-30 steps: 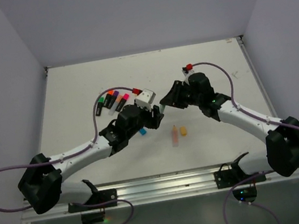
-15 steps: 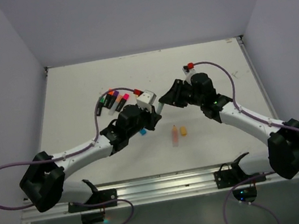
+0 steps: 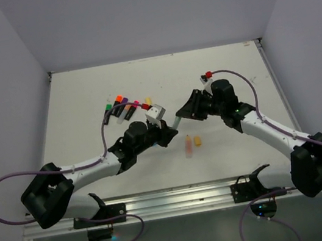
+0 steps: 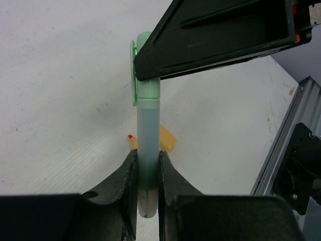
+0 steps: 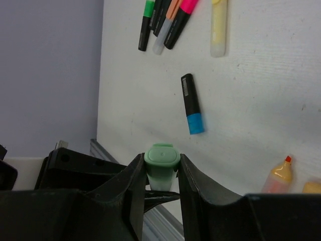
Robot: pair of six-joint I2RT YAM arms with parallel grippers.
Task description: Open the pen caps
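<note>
- Mint pen (image 4: 149, 125) pinched at body by left gripper (image 4: 148, 161), cap (image 5: 162, 154) clamped in right gripper (image 5: 161, 163).
- Over bench (image 3: 84, 102) middle, well clear of edges.
- Blue-ended pen (image 5: 191, 104) seen whole from right wrist only.

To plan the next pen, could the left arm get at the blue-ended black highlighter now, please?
Probably not yet: the left gripper is shut on the mint highlighter, whose mint cap the right gripper grips. The blue-ended black highlighter itself lies uncovered on the table.

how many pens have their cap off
1: the peach pen at mid-table, orange tip bare, its cap lying beside it. The far cluster overlaps, so another might hide.
</note>
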